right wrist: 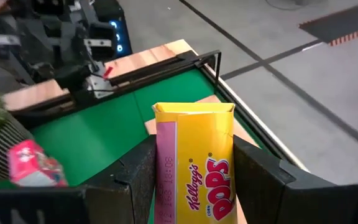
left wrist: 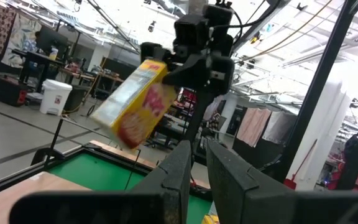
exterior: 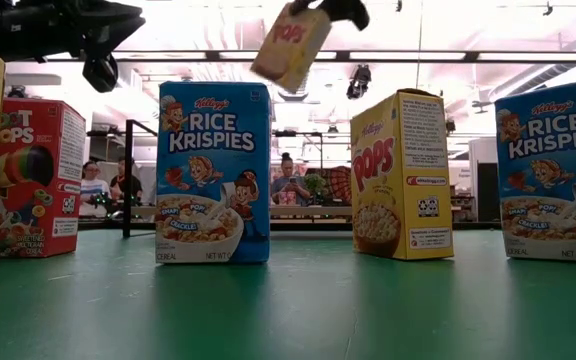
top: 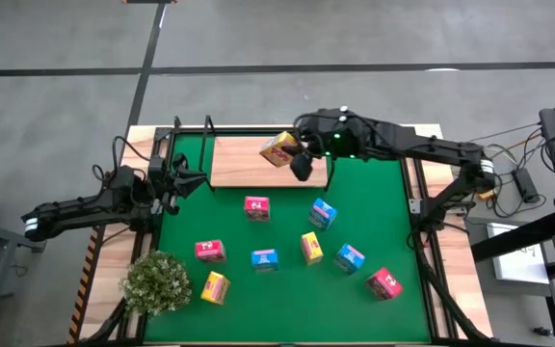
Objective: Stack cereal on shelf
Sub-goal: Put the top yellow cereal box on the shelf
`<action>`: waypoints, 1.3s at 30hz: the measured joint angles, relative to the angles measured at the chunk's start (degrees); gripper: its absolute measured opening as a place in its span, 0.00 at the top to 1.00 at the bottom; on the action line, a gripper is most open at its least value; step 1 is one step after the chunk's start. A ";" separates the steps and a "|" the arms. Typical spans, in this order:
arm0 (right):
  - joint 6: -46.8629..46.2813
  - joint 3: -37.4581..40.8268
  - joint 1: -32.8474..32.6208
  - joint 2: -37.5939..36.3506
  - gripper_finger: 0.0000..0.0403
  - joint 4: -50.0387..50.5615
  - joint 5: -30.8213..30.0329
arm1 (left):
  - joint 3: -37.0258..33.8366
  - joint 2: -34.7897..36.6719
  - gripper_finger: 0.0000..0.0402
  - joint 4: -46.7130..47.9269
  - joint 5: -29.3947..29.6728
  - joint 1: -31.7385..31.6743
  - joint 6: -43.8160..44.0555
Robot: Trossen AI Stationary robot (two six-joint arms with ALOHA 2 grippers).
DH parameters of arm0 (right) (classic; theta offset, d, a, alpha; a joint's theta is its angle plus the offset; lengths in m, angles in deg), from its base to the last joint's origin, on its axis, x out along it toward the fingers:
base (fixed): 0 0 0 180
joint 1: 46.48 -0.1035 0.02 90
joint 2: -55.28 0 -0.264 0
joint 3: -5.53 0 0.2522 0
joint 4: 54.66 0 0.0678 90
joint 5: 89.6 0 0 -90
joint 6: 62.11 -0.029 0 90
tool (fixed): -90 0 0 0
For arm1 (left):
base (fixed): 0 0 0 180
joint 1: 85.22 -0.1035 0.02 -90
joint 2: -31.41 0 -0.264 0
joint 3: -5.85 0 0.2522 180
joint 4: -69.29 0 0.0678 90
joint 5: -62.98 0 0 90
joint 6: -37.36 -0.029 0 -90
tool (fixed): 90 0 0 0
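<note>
Bare shelf (top: 244, 166) top open, black wire frame (top: 193, 135) at its end

Legible print, by carton:

- Small blue cardboard carton standing left of centre on green mat (exterior: 213, 170): "Kellogg's RICE KRISPIES", "SNAP! CRACKLE! POP!", "CEREAL".
- Second blue carton at right edge (exterior: 556, 175): "RICE KRISPIES".
- Yellow upright carton (exterior: 401, 175): "POPS".
- Yellow carton raised overhead, tilted (exterior: 290, 45): "POPS"; same carton in right wrist view (right wrist: 194, 162): "Kellogg's CORN POPS".
- Pink-red carton at left (exterior: 36, 178): lettering only partly readable.
</note>
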 joint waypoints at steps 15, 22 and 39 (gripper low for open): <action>13.00 0.00 5.54 16.03 0.57 -5.76 -0.07 | 0.00 -0.29 0.91 -0.03 0.01 0.00 -0.97; 13.28 0.00 6.18 20.05 0.57 -7.43 1.38 | 0.00 -0.83 0.91 -0.03 0.02 0.00 -1.27; 12.56 0.00 7.07 21.68 0.31 -8.93 1.33 | 0.00 -2.66 0.91 -0.22 0.04 0.00 -1.29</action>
